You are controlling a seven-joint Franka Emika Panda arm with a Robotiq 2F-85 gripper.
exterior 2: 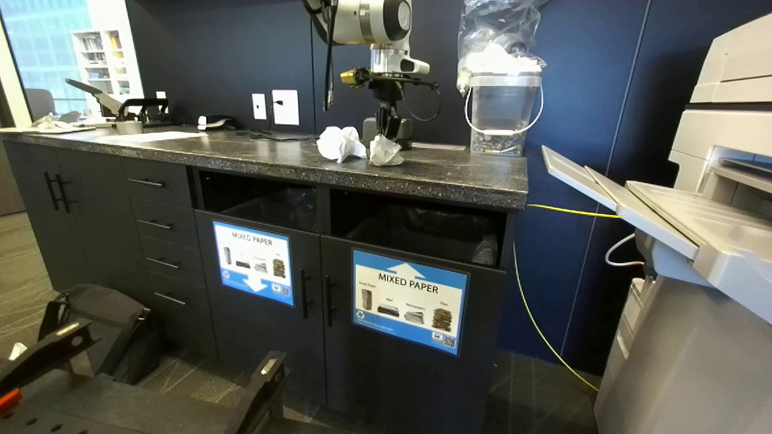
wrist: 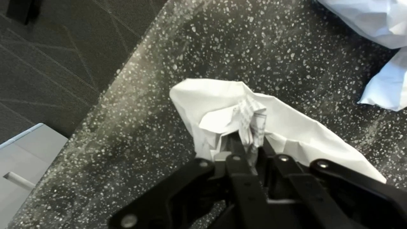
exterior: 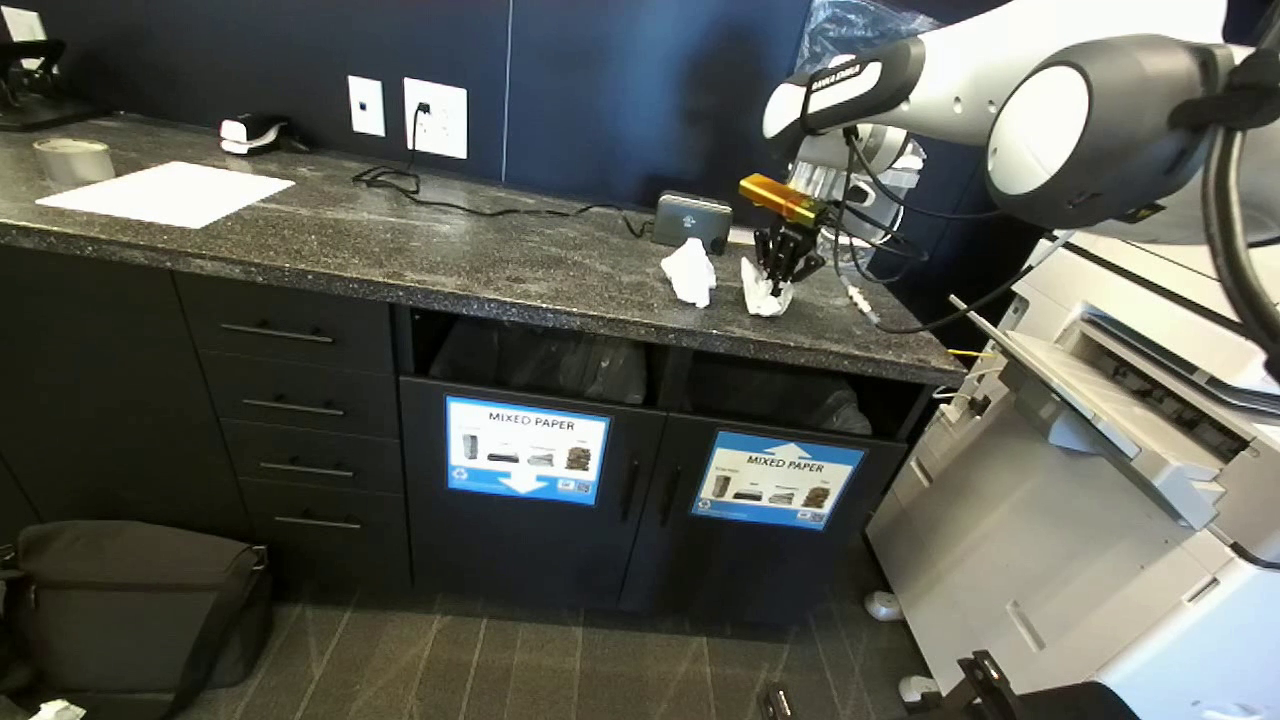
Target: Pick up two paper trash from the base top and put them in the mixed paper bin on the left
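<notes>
Two crumpled white paper wads are on the dark speckled countertop (exterior: 480, 250). My gripper (exterior: 776, 282) points down and is shut on a fold of the right-hand wad (exterior: 757, 298), which sits at the counter surface. In the wrist view the fingers (wrist: 251, 144) pinch the middle of this wad (wrist: 216, 90). The second wad (exterior: 690, 272) stands just left of it; it also shows in an exterior view (exterior 2: 338, 143) and at the wrist view's upper right (wrist: 378, 19). The left mixed paper bin (exterior: 527, 540) is under the counter, with an open slot above its labelled door.
A second mixed paper bin (exterior 2: 410, 374) is on the right. A small grey box (exterior: 692, 220) stands behind the wads. A clear bucket (exterior 2: 503, 108) stands at the counter's right end. A printer (exterior: 1080, 480) is to the right. A white sheet (exterior: 170, 192) lies far left.
</notes>
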